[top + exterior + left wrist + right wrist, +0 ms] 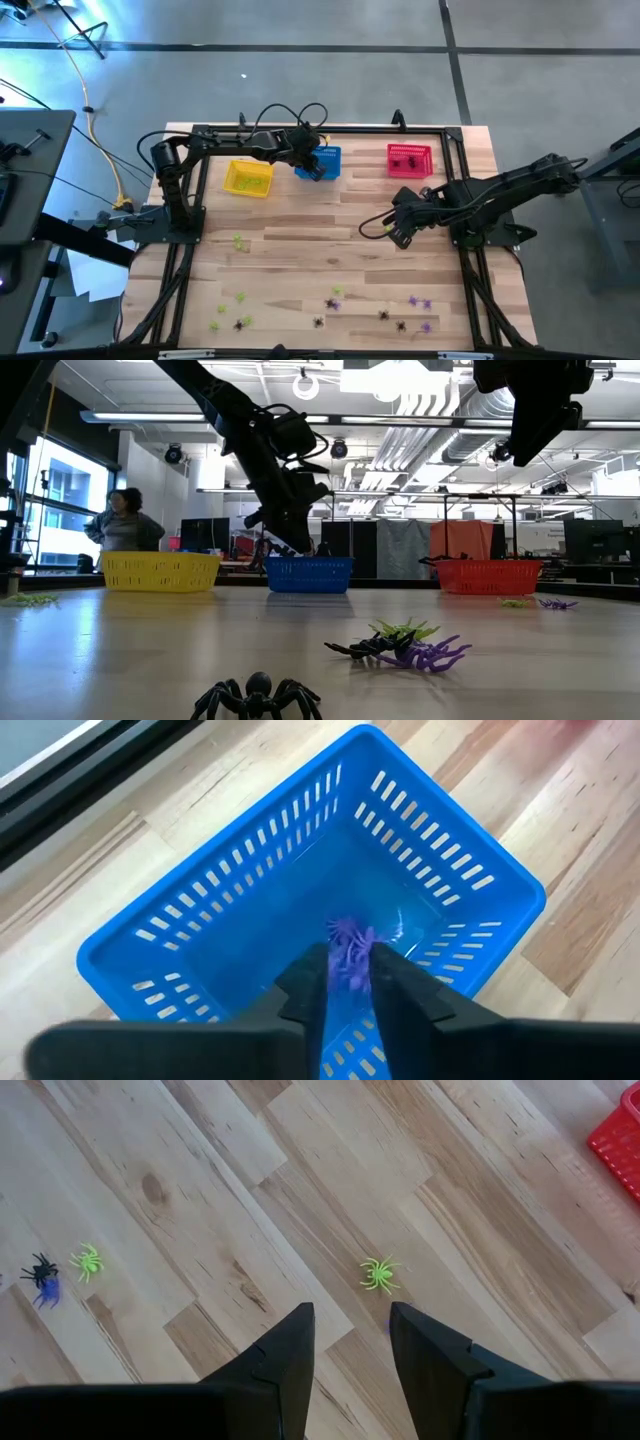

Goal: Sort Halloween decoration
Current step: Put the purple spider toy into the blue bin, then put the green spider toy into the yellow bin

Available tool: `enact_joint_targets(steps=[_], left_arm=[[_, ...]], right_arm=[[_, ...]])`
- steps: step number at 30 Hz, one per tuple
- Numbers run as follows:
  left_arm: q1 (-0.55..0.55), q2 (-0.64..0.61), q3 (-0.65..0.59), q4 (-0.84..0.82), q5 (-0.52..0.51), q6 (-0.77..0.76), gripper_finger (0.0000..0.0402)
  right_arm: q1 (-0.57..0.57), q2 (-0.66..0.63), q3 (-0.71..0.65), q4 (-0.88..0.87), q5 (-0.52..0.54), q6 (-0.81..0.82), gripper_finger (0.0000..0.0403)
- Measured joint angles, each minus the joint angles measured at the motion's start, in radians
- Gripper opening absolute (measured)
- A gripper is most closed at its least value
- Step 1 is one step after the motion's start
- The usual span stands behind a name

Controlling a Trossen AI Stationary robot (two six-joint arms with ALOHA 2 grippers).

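The left gripper (350, 982) is hanging over the blue basket (200, 910) at the far side of the surface (330, 250). A purple spider (349, 948) is sitting between its fingers (303, 982), which are parted a little; I cannot tell if they are pinching it. The right gripper (350, 1342) is hovering over bare wood with its fingers spread and nothing between them, a green spider (380, 1274) lying just ahead. Other spiders (380, 312) are lying scattered near the front edge. The yellow basket (248, 178) and the red basket (409, 160) are standing on either side of the blue one.
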Motion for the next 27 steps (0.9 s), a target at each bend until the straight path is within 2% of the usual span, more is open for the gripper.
enact_joint_targets(steps=[4,8,15,18,21,27], left_arm=[[0.000,0.000,0.000,-0.001,0.000,0.005,0.0094],[-0.009,-0.019,0.000,-0.005,0.000,0.007,0.0095],[-0.106,-0.156,0.000,-0.019,-0.011,0.033,0.0088],[-0.198,-0.221,0.001,-0.074,-0.037,0.024,0.0088],[-0.337,-0.273,0.001,-0.137,-0.065,-0.025,0.0088],[-0.665,-0.292,0.001,-0.112,-0.249,-0.103,0.0088]], right_arm=[[0.000,0.000,0.000,0.000,0.000,0.000,0.0130],[0.000,0.000,0.000,0.000,0.000,0.000,0.0130],[0.000,0.000,0.000,0.000,0.000,0.000,0.0130],[0.000,0.000,0.000,0.000,0.000,0.000,0.0130],[0.000,0.000,0.000,0.000,0.000,0.000,0.0130],[0.000,0.000,0.000,0.000,0.000,0.000,0.0130]])
